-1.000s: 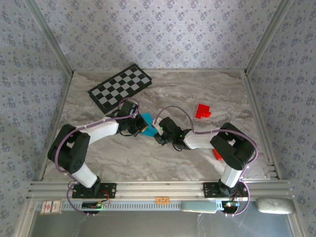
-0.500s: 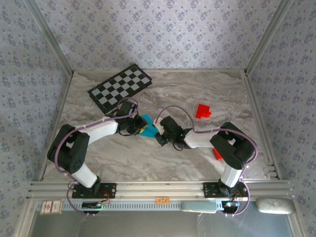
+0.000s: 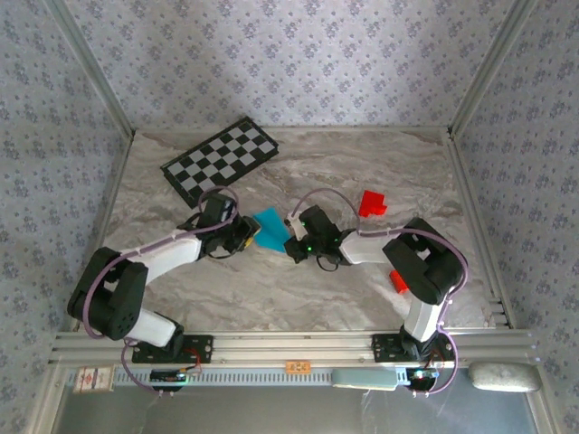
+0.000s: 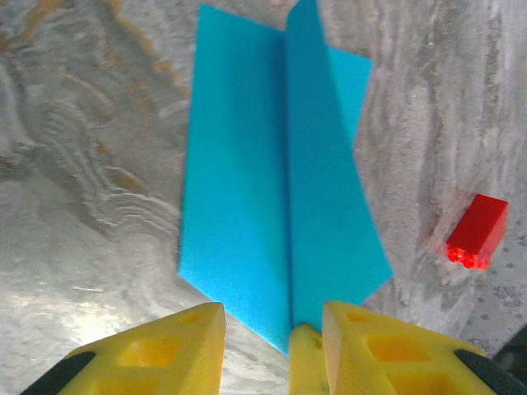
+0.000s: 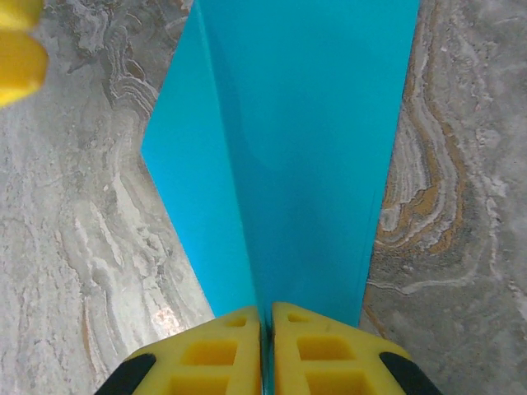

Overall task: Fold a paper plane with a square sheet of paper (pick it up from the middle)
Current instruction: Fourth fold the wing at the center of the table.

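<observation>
Right gripper (image 5: 265, 319): clenched on the paper (image 5: 305, 140); its two yellow fingers (image 5: 214, 350) met on the raised centre fold, with no gap between them.
Left gripper (image 4: 272, 325): released; the jaws stood apart, the end of the fold lay in the gap close to one finger, and nothing was pinched.
Gripper positions: seen from above, the left gripper sat at the left edge of the paper and the right gripper at its right edge, facing each other across it.
Paper shape: cyan, creased down the middle, with one flap sloping away on each side of the ridge.
Paper location: mid-table, between the two grippers, low over the marbled table (image 3: 380, 163); whether both flaps touched the surface could not be told.
Board (image 3: 220, 160): black-and-white checkered, lying flat at the far left, well apart from the paper.
Red block (image 3: 371, 203): right of the paper and slightly farther, apart from it.
Second red block (image 3: 396, 282): near right, beside the right arm and partly hidden by it.
</observation>
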{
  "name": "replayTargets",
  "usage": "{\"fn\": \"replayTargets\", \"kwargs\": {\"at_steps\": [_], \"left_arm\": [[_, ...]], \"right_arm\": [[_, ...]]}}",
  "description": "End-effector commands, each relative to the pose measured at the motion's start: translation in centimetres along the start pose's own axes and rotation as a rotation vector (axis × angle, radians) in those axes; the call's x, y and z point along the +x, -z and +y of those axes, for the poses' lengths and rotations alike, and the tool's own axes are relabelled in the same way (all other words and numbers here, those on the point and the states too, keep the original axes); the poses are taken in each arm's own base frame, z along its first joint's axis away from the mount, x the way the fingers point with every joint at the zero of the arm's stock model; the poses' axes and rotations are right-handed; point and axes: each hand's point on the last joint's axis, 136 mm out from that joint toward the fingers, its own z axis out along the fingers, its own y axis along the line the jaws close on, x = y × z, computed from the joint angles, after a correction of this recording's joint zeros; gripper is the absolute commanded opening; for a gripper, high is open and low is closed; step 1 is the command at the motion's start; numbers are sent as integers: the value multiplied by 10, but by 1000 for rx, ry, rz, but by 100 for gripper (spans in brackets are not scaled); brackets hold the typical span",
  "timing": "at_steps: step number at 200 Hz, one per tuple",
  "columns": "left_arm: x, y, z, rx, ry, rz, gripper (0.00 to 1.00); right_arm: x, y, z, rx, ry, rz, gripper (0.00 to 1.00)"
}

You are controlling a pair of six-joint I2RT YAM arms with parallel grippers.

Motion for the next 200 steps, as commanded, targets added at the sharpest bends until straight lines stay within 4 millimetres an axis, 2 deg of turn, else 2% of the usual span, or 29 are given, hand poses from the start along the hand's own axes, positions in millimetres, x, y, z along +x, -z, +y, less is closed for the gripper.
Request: {"fn": "replayTargets", "kwargs": {"at_steps": [1, 29, 47, 107, 167, 200], "left_arm": [[-1, -3, -8, 54, 0, -13, 29], [1, -14, -4, 45, -3, 5, 23], [3, -23, -12, 68, -14, 36, 20], [9, -44, -19, 62, -40, 95, 19], [15, -55, 0, -35, -31, 132, 20], [18, -58, 13, -96, -16, 152, 20]], "right_arm": [[-4, -2, 2, -22, -55, 12, 12], [-6, -2, 0, -21, -73, 12, 12], [-7, -1, 1, -26, -77, 12, 12], [-10, 3, 2, -49, -97, 14, 12], [-9, 1, -3, -18, -70, 24, 14], [-7, 1, -5, -4, -42, 32, 18]]}}
